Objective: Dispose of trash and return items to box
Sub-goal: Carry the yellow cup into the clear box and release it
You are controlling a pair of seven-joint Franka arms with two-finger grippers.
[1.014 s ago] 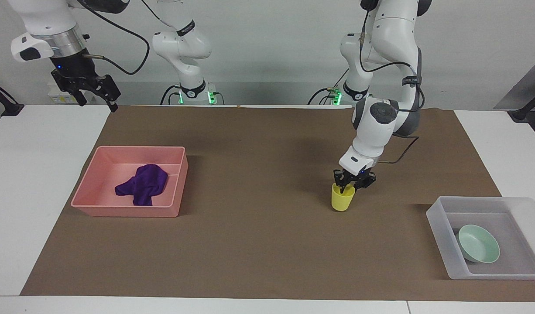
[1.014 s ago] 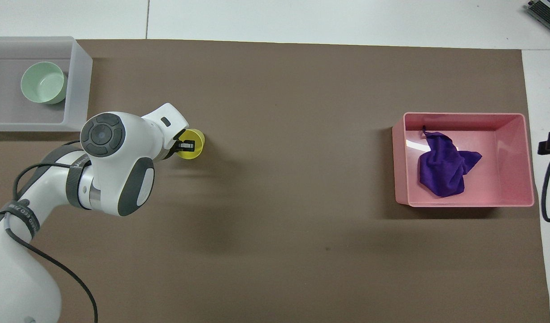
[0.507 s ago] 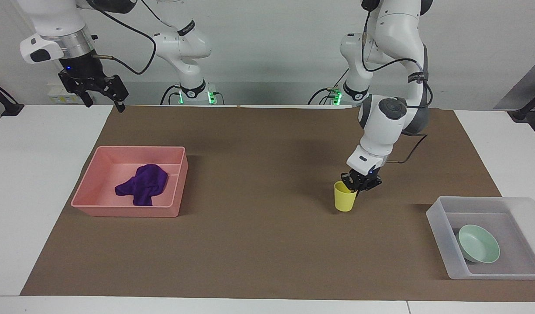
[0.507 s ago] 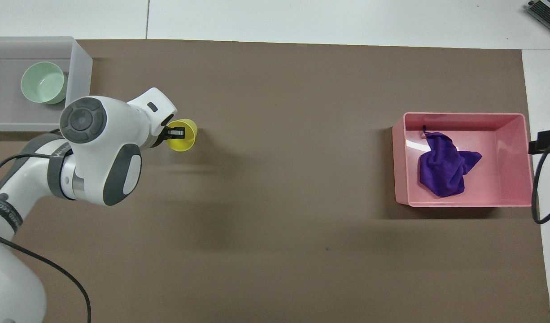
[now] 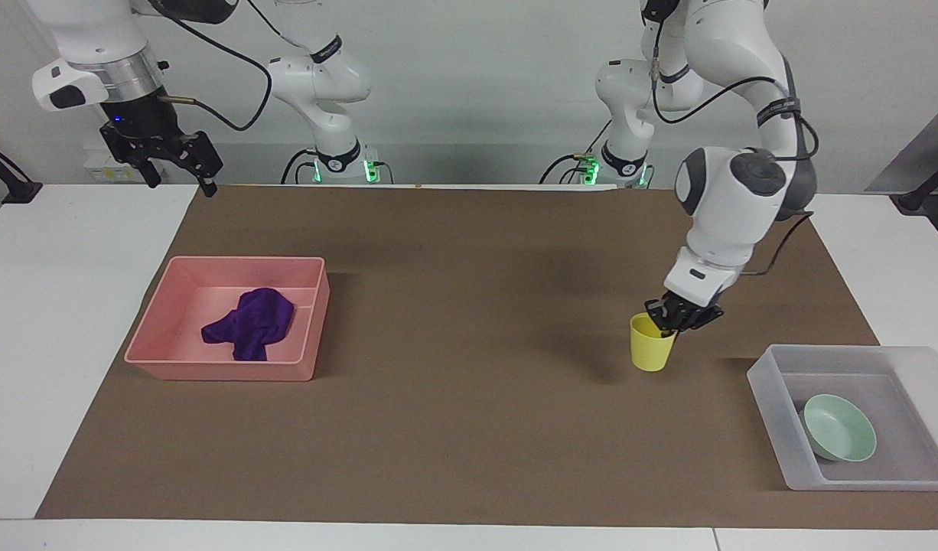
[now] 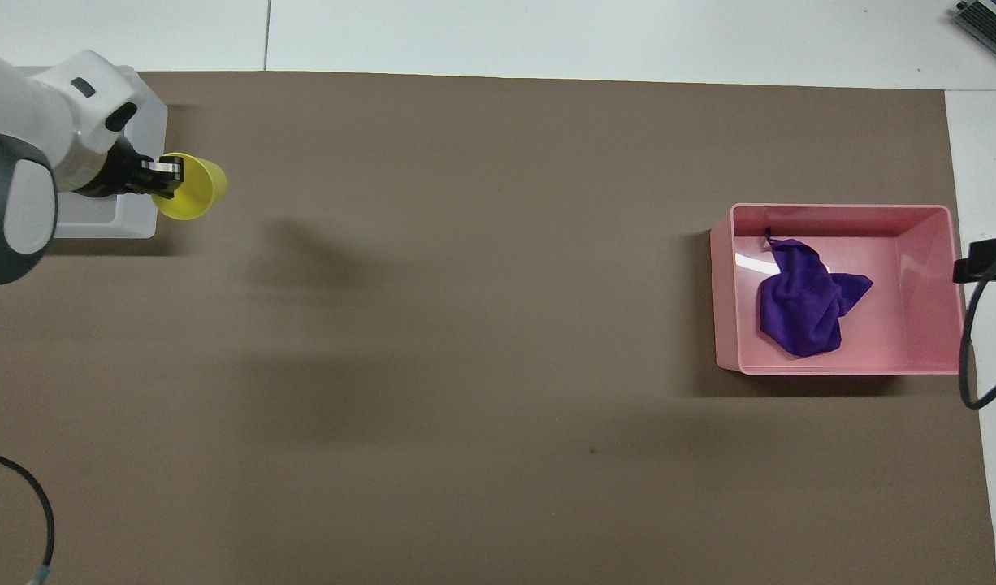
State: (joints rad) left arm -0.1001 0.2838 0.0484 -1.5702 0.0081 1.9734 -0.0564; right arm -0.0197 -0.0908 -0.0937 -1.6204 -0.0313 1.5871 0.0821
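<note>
Progress, facing view, scanning from nine o'clock edge:
- Right gripper (image 5: 180, 164) waits raised at ten o'clock, jaws spread, holding nothing.
- Purple cloth (image 5: 249, 322) lies in pink tray (image 5: 223, 373): trash looks done.
- Left gripper (image 5: 677, 318) at three o'clock, clamped on yellow cup's (image 5: 650, 343) rim, cup lifted over brown mat (image 5: 454, 428).
- Green bowl (image 5: 839, 428) in translucent box (image 5: 769, 398), four o'clock: done.
- Left to do: cup into box.
- Obstacles: box's near wall to clear; bowl takes part of floor.
</note>
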